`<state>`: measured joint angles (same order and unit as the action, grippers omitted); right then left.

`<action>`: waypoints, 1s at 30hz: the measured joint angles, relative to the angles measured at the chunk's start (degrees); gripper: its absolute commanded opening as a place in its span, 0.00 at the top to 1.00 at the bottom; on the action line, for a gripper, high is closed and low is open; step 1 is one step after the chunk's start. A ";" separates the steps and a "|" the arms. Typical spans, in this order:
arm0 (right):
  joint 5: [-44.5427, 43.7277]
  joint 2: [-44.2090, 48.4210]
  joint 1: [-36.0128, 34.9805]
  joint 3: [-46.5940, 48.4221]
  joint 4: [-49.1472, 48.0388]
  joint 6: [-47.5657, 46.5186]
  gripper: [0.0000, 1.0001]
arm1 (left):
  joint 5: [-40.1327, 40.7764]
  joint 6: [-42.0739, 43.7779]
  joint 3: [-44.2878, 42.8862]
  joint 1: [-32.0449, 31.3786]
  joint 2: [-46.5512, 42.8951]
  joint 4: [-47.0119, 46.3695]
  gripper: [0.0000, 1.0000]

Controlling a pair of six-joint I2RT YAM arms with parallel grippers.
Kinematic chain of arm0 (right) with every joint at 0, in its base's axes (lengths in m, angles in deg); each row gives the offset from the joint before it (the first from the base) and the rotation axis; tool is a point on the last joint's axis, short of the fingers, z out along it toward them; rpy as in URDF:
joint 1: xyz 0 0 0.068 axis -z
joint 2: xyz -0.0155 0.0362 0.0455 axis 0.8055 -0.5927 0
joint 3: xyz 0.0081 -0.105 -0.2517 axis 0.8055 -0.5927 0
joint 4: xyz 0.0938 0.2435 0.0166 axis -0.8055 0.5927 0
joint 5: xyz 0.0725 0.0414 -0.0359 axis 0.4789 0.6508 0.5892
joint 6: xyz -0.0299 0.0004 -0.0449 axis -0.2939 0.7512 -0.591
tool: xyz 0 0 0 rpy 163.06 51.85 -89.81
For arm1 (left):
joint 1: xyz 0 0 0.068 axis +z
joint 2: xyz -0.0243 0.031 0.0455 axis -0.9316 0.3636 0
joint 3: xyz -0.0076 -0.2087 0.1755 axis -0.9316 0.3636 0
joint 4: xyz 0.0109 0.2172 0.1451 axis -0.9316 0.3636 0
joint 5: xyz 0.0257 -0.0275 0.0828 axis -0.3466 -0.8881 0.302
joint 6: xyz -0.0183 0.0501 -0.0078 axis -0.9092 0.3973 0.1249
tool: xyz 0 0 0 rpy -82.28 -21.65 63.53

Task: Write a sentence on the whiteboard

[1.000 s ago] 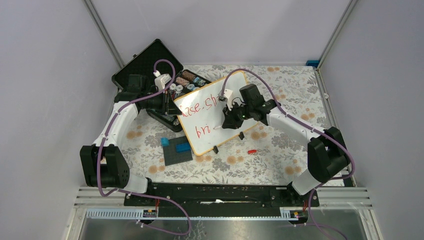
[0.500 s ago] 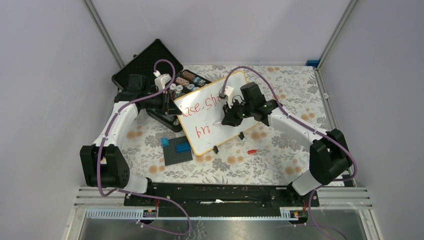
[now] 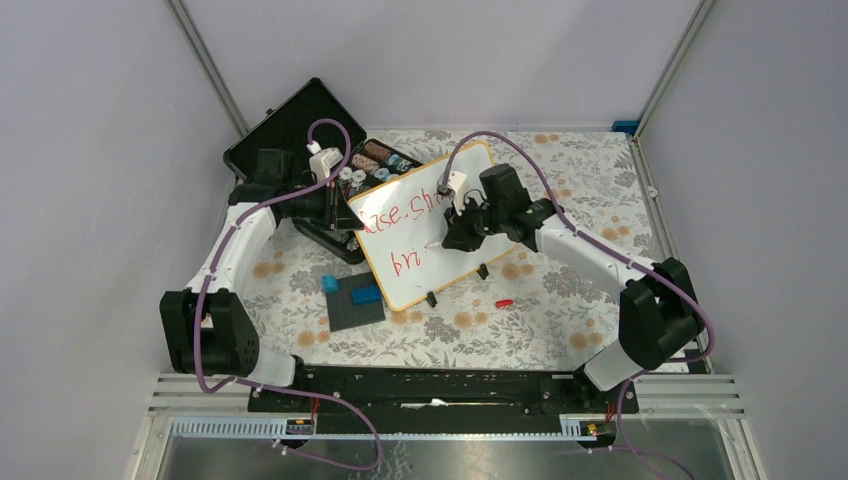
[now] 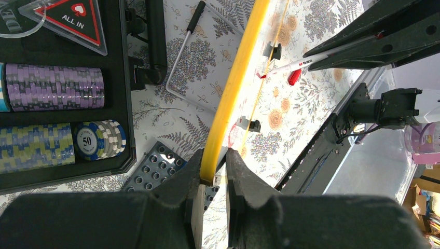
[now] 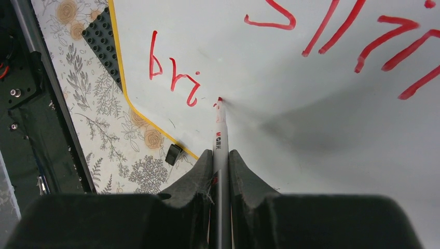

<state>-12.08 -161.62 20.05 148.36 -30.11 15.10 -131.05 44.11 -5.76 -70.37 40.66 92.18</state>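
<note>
The whiteboard [image 3: 423,285] stands tilted on the flowered table, its frame edge [image 4: 234,85] seen end-on in the left wrist view. My left gripper [image 3: 340,207] [image 4: 214,155] is shut on that edge at the board's left side. My right gripper [image 3: 456,233] [image 5: 220,154] is shut on a white marker [image 5: 220,129] [image 3: 437,243]. The marker's red tip touches the white surface [image 5: 321,135] just right of the red letters "bri" [image 5: 174,78]. The sentence shows as two lines; its upper line [image 5: 363,41] is cut off by the view's edge.
An open black case [image 3: 300,125] with stacked poker chips [image 4: 57,85] lies behind the board's left end. A dark grey studded plate with blue blocks [image 3: 355,298] sits by the board's near corner. A small red cap [image 3: 503,301] lies right of the board's black feet.
My right gripper has shifted slightly up and to the left with the marker, its tip now a little higher on the board. The left gripper and the board have not moved.
</note>
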 measured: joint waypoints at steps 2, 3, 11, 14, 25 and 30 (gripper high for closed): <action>-0.02 -0.02 -0.24 0.20 -0.02 -0.02 1.00 | 0.00 0.02 0.00 0.00 0.00 0.00 1.00; -0.04 -0.04 -0.44 0.33 -0.02 0.00 1.00 | 0.00 0.02 0.00 0.00 0.00 0.00 1.00; -0.11 -0.70 -1.70 0.52 -0.39 -0.04 1.00 | 0.00 0.09 0.00 0.00 0.00 0.02 1.00; -0.26 -0.83 -1.97 0.52 -0.37 -0.07 1.00 | 0.00 0.07 0.00 0.00 0.00 0.00 1.00; -0.31 -0.79 -2.05 -0.94 -0.31 -0.35 1.00 | 0.07 0.07 0.00 0.00 0.00 0.00 1.00; -0.52 -0.55 -2.08 -1.01 0.04 -0.98 1.00 | 0.07 0.07 0.00 0.00 0.00 0.00 1.00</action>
<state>-12.61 -162.17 17.97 147.35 -30.06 14.11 -130.99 44.17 -5.76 -70.37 40.66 92.18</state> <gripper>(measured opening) 0.186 0.173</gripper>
